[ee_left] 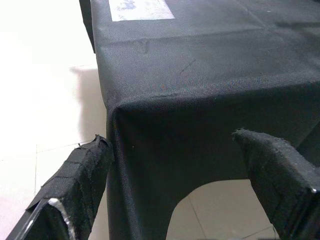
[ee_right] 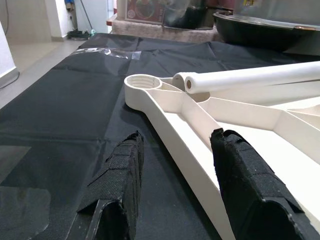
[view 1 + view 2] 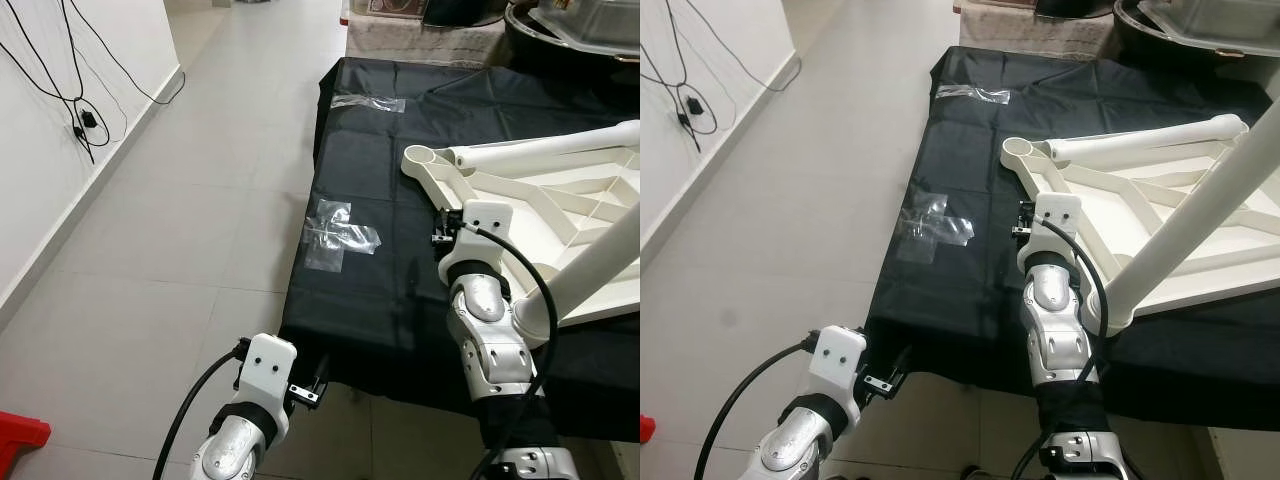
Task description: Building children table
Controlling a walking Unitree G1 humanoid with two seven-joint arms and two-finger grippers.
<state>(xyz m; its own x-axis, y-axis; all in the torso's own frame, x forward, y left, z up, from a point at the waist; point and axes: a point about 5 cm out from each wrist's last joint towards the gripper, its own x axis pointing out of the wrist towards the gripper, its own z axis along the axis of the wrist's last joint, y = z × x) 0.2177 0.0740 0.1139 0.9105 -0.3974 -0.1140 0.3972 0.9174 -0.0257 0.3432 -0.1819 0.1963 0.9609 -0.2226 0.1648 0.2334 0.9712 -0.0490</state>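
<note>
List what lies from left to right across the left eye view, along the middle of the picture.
White wall with black cables → grey tiled floor → clear tape on the black cloth → right tool → white table top, upside down.

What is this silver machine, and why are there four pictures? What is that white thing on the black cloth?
It is a walking robot with two silver arms. Two pictures come from cameras in its head, looking down. The other two come from cameras on its wrists, looking along its black fingers.

The white thing is an upside-down children's table top lying on a table covered in black cloth. A loose white leg rests on it, and some clear tape lies nearby.

The right gripper is open, its fingers on either side of the top's edge. The left gripper is open too, low by the cloth's corner. Nothing is held.
</note>
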